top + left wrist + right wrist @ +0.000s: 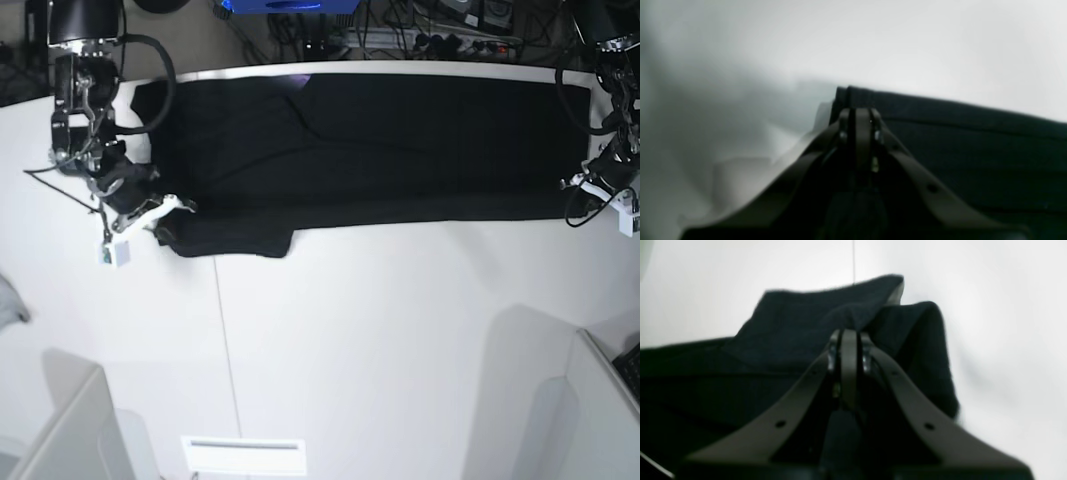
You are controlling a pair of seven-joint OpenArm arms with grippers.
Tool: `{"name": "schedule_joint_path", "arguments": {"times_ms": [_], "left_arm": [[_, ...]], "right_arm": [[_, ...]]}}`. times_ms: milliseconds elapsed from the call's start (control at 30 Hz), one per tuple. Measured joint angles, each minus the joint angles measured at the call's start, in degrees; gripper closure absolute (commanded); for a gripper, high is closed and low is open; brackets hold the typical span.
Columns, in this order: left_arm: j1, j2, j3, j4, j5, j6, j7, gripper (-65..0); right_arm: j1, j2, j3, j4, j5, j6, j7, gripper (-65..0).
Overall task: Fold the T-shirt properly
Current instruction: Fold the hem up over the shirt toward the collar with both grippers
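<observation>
You are holding both pincers clenched: the left gripper [860, 115] is pinching the T-shirt [360, 150] at the corner just ahead of its tips, and the right gripper [848, 336] is pinching bunched cloth around its tips. One T-shirt is lying stretched between two grippers on the table [380, 330]. Judged soft, light and limp, it is best held at corners.

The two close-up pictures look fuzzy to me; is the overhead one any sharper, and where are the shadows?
Left wrist view: soft all over, the left claw and T-shirt blurred, grey shadow at left. Right wrist view: equally soft, right claw dark against bright table. Base view: sharper, evenly lit, the black cloth shows little detail, table edges bowed.
</observation>
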Motion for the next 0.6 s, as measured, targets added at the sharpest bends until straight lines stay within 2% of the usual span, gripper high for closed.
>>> {"name": "schedule_joint_path", "arguments": {"times_ms": [167, 267, 500, 600], "left_arm": [[1.0, 0.2, 0.0, 0.6, -0.4, 0.0, 0.2, 0.0], [3.1, 0.3, 0.0, 5.0, 0.0, 0.0, 0.0, 0.0], [5.5, 0.5, -0.2, 7.6, -0.4, 0.0, -0.2, 0.0], [6.8, 0.6, -3.3, 7.7, -0.9, -0.6, -0.1, 0.0]], "right_arm": [[-2.9, 0.2, 3.3, 4.8, 0.5, 0.0, 0.2, 0.0], [-5.0, 0.1, 4.6, 5.8, 0.6, 0.0, -1.7, 0.0], [-7.8, 0.1, 4.6, 5.8, 0.3, 0.0, -1.5, 0.0], [-9.4, 0.1, 4.7, 6.6, 0.2, 0.0, -1.5, 0.0]]}}
